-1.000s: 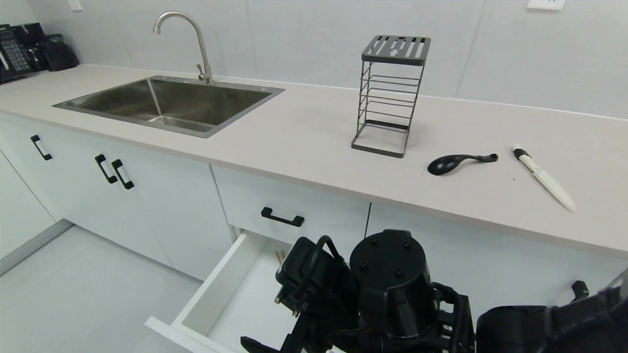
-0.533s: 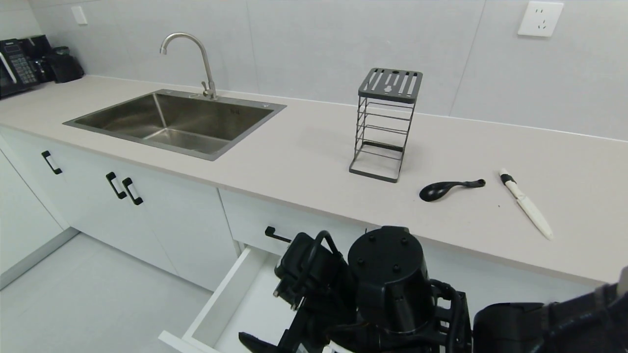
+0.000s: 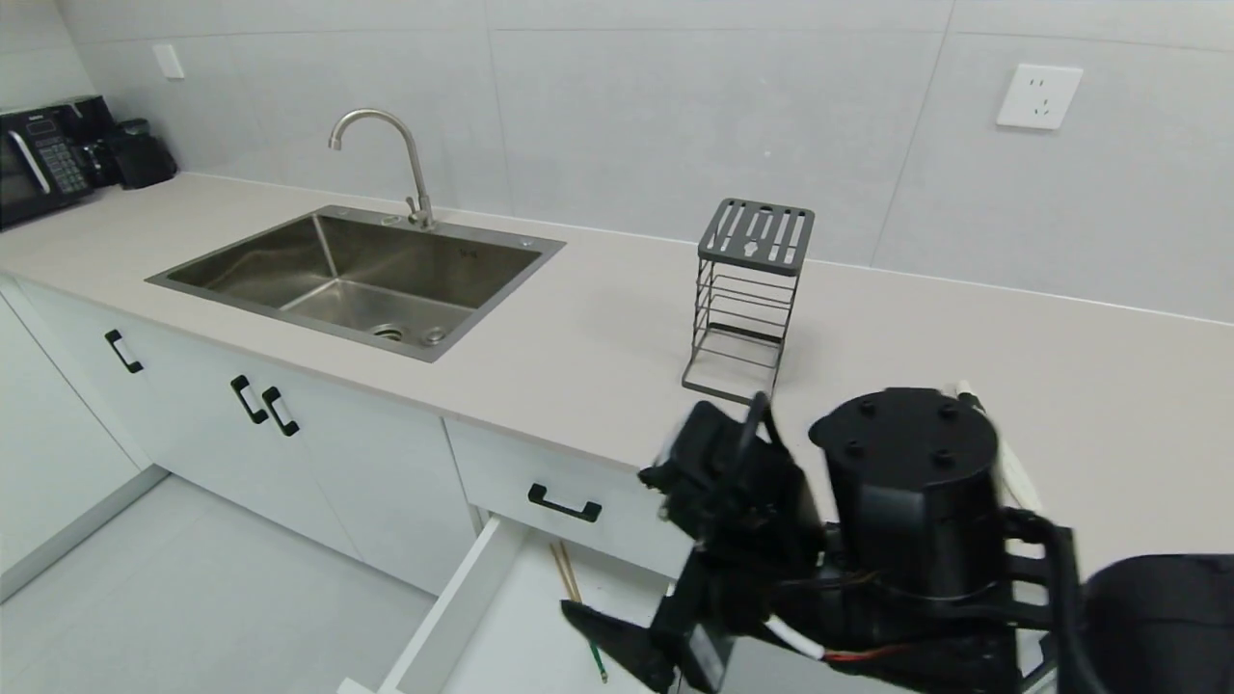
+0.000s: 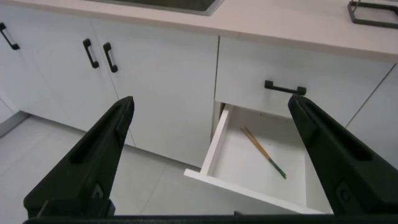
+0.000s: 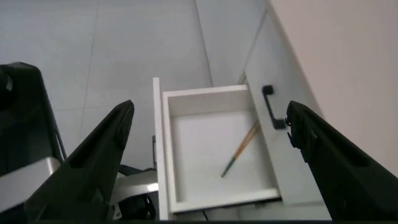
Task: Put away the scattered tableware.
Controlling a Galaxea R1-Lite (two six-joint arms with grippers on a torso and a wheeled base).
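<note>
A matte black arm (image 3: 916, 588) is seen, built around a thick cylindrical joint housing (image 3: 906, 492) whose flat round cap (image 3: 901, 432) is studded with a ring of small screws. A black cable (image 3: 752, 424) is looped over the blocky wrist (image 3: 733, 501) (a thin white lead (image 3: 792, 641) and a red wire (image 3: 858, 657) are tucked beneath). The left gripper (image 4: 211, 106) and right gripper (image 5: 210, 109) are each formed of two plain black, tapering wedges.
</note>
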